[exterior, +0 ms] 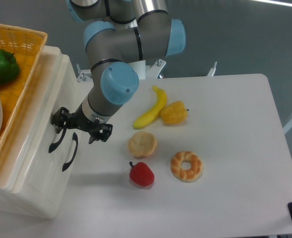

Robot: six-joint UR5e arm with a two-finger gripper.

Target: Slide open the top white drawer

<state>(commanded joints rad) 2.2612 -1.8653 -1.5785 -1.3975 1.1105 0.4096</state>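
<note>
The top drawer (36, 126) sits right at my gripper (81, 130), its cream front facing out over the table and, as far as I can judge, not yet pulled out, since its face looks flush with the lower drawer (49, 173) below it. Its curved black handle (56, 140) is just beside my near finger, and that is why I hang so close to the cabinet front: I need 1 finger behind that bow to draw it toward the table. My jaws are spread, with nothing between them; 1 finger is up against the top end of the handle and the other stands out over the table, though I cannot tell whether the near one has hooked behind the bar or only touches it. The lower handle (70, 152) lies just under my fingers, identical in look, so I keep high to avoid catching the wrong 1. To the left of my gripper, the basket (22, 74) rests on the cabinet top holding a green pepper (1, 65). Out beyond my far finger the table (235, 148) carries a bun (142, 144), a red pepper (141, 173), a doughnut (186, 166), a banana (151, 108) and a yellow pepper (174, 112), all clear of the line along which I judge the drawer must slide.
</note>
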